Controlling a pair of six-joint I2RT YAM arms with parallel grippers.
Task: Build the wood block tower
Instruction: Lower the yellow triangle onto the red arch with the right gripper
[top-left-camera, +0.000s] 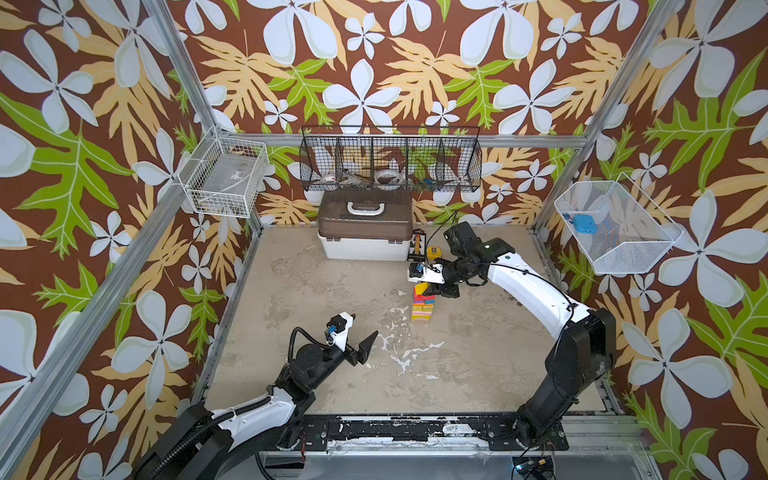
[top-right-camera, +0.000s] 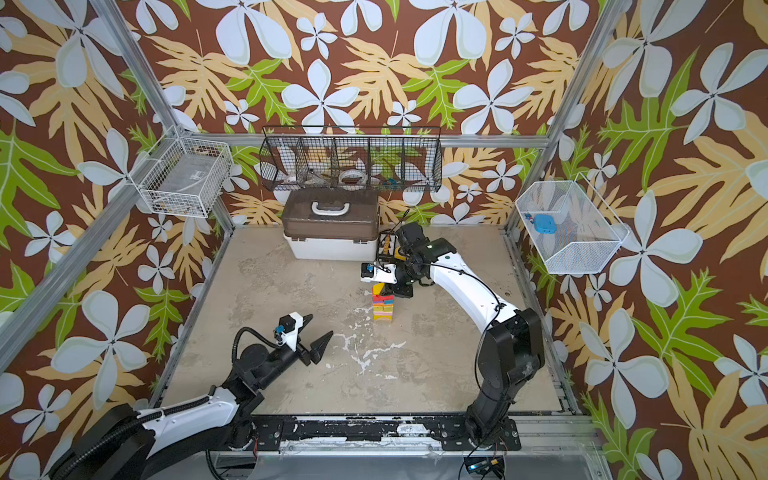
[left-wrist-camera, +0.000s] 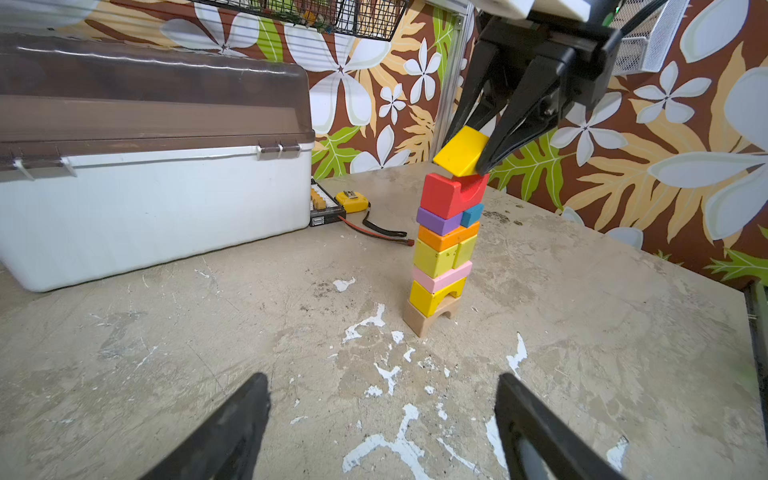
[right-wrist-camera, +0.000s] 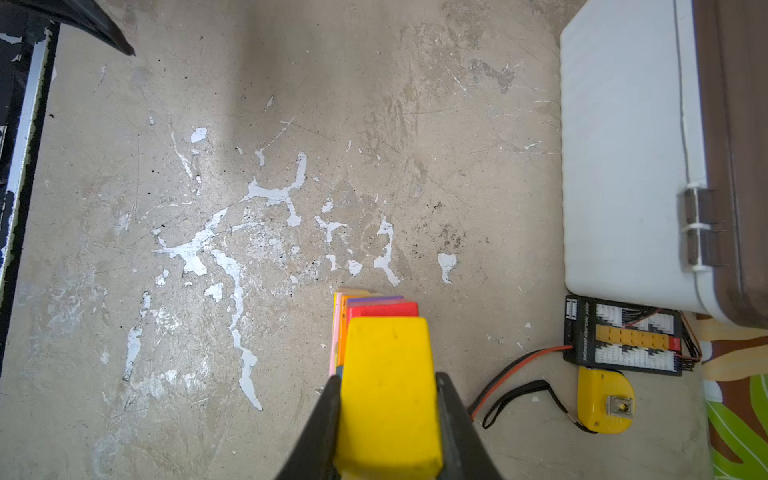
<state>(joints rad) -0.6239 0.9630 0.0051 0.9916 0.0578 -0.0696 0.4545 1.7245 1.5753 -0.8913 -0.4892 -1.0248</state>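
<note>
My right tool (right-wrist-camera: 388, 378) pinches a tilted yellow block (left-wrist-camera: 459, 151), low edge touching the red arch (left-wrist-camera: 451, 195) atop the tower (left-wrist-camera: 440, 257) under it. My left tool (left-wrist-camera: 382, 376) is spread, well apart, over the bench (left-wrist-camera: 208, 332).

White-shelled arms (top-left-camera: 524, 286), black joints (top-left-camera: 582, 347), cables (top-left-camera: 292, 345), pointed jaws.
</note>
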